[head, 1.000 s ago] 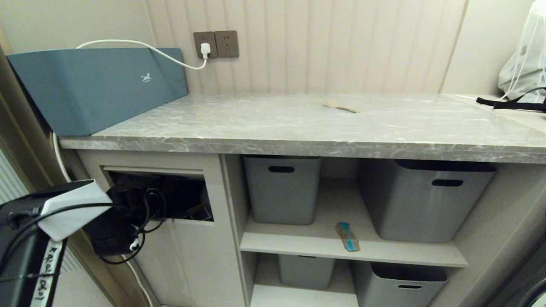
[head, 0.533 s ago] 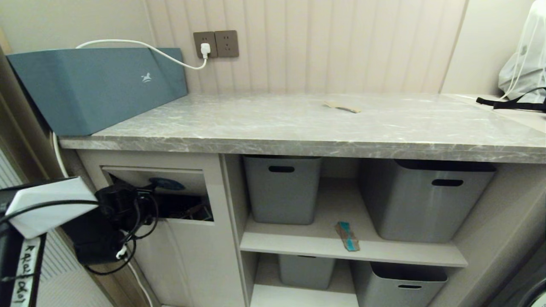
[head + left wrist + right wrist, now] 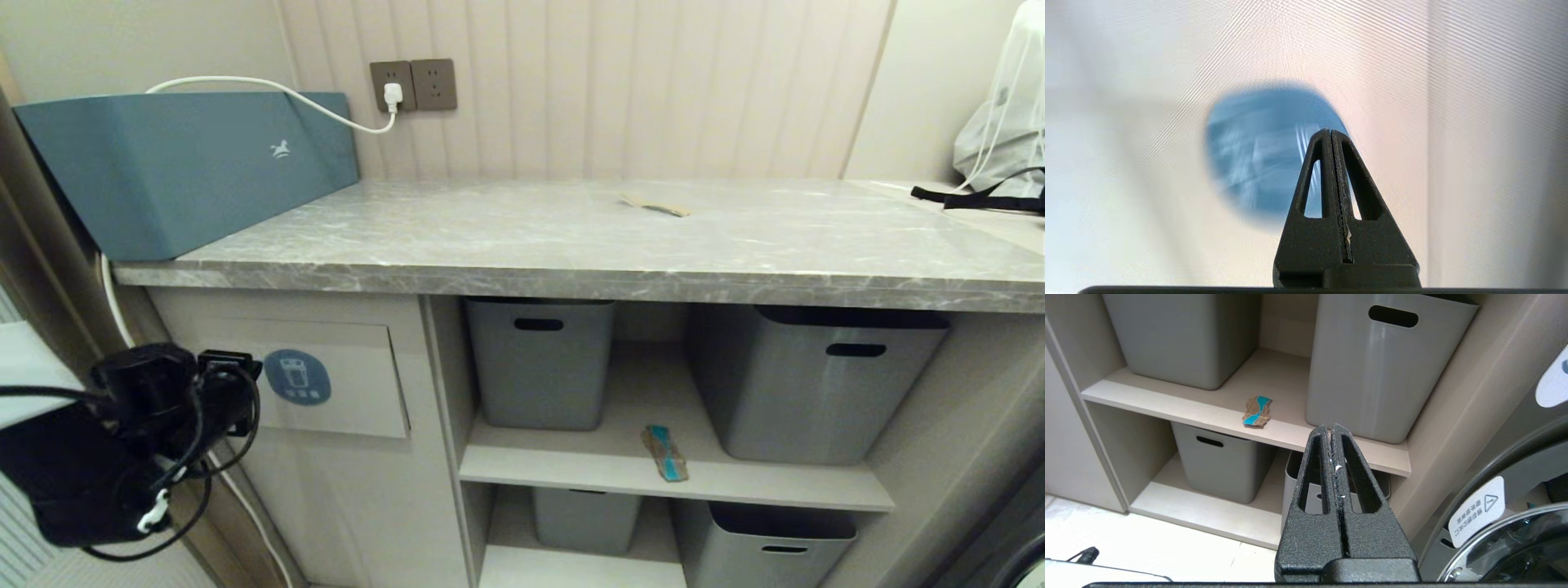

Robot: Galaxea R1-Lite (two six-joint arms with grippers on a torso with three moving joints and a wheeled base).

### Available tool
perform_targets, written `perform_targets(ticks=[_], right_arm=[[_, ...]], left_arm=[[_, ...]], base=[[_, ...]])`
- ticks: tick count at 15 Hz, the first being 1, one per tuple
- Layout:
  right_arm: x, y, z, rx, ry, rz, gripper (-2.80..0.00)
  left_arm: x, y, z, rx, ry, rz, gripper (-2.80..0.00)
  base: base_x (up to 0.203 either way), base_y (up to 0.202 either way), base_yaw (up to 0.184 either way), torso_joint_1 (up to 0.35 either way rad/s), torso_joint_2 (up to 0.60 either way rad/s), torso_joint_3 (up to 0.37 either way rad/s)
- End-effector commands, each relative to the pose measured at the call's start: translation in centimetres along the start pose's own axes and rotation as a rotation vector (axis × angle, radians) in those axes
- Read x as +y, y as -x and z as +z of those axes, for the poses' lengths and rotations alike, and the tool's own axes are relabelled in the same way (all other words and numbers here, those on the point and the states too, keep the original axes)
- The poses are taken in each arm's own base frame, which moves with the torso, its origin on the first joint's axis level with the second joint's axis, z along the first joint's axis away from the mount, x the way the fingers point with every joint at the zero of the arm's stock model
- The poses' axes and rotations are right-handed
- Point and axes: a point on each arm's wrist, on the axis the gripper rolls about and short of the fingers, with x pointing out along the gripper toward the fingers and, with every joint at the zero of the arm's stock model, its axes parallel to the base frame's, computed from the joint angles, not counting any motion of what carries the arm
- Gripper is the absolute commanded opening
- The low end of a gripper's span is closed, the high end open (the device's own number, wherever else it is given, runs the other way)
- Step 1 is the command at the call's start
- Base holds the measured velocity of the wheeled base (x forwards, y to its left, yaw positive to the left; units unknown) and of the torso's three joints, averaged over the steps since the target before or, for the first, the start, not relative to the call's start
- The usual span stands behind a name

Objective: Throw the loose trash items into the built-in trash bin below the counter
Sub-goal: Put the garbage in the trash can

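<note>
Four grey tubs point(image 3: 540, 363) beneath the counter point(image 3: 571, 245). Two cardboard scraps: one point(image 3: 653, 204) on the counter, one point(image 3: 665, 453) on the shelf below the counter. One blue-stickered bin flap point(image 3: 326, 380). Two wall sockets point(image 3: 413, 84).

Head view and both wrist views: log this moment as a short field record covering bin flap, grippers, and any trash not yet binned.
bin flap: swung outward, lower edge past the cabinet front, blue sticker facing out
left gripper: shut, empty, just in front of the flap
right gripper: shut, empty, low beside the open shelves
trash on counter: one brown cardboard scrap, toward the back
trash on shelf: one brown-and-teal scrap, between the grey tubs
</note>
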Motion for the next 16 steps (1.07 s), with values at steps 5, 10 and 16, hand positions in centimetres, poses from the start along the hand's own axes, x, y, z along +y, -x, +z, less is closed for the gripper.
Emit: perform_targets(ticks=[5,10,16], right_arm=[[0.0,0.0,0.0,0.002,0.0,0.0,-2.8],[0.0,0.0,0.0,0.003,0.006,-0.006,-2.8],[0.0,0.0,0.0,0.003,0.005,-0.008,-2.8]], left_arm=[[-2.7,13.1,1.4,-0.018,-0.149,-0.09,-2.8],[-3.9,21.9,1.7,0.003,-0.609,-0.3,-2.8],[-0.6,32.6,1.1,0.189,-1.022,-0.253,-2.8]], base=[[0.0,0.0,0.0,0.0,0.0,0.0],[0.0,0.0,0.0,0.0,0.0,0.0],[0.0,0.0,0.0,0.0,0.0,0.0]])
